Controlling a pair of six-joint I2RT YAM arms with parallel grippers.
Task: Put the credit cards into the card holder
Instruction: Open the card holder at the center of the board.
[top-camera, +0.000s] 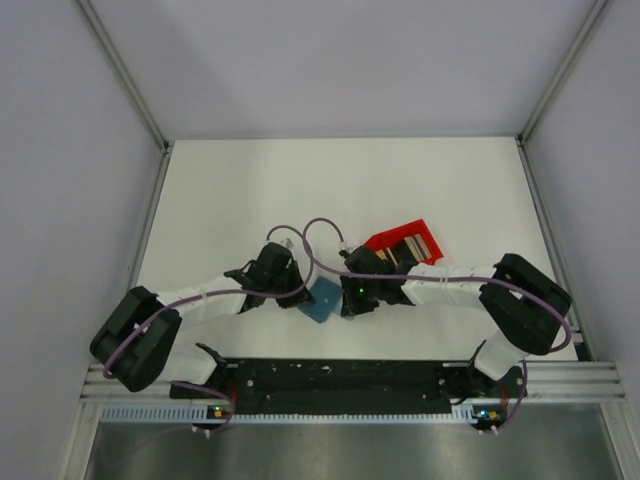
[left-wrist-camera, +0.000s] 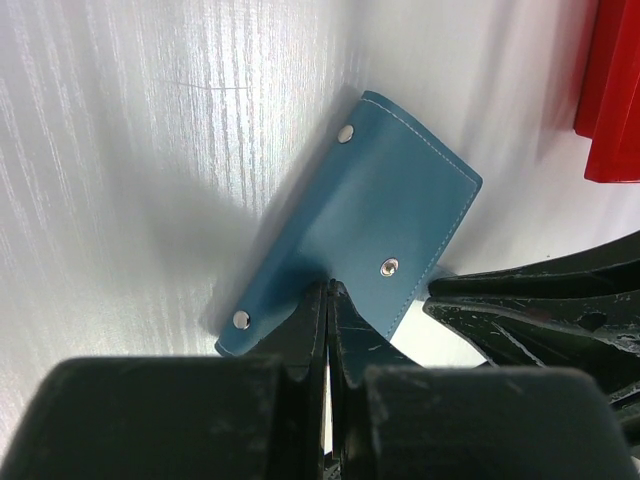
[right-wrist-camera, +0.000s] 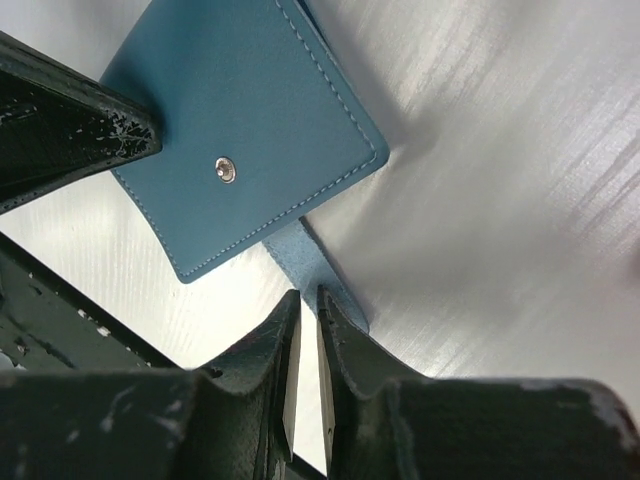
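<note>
Slick counter (top-camera: 250, 190): left claw (left-wrist-camera: 328, 292) together at the holder (left-wrist-camera: 380, 220) edge, right claw (right-wrist-camera: 305, 300) almost together round its flap (right-wrist-camera: 296, 246), grip unclear; leather may slip.

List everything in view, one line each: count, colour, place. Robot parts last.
card holder: one, teal-blue, unfastened, flap sticking out, table centre between both pincers
credit cards: several, exact count unclear, gold and dark, on edge in the red bin
red bin: one, red, behind and to the right of the holder
table: one, white
left pincer: one, black, shut at the holder's edge
right pincer: one, black, almost shut on the holder's pale flap
</note>
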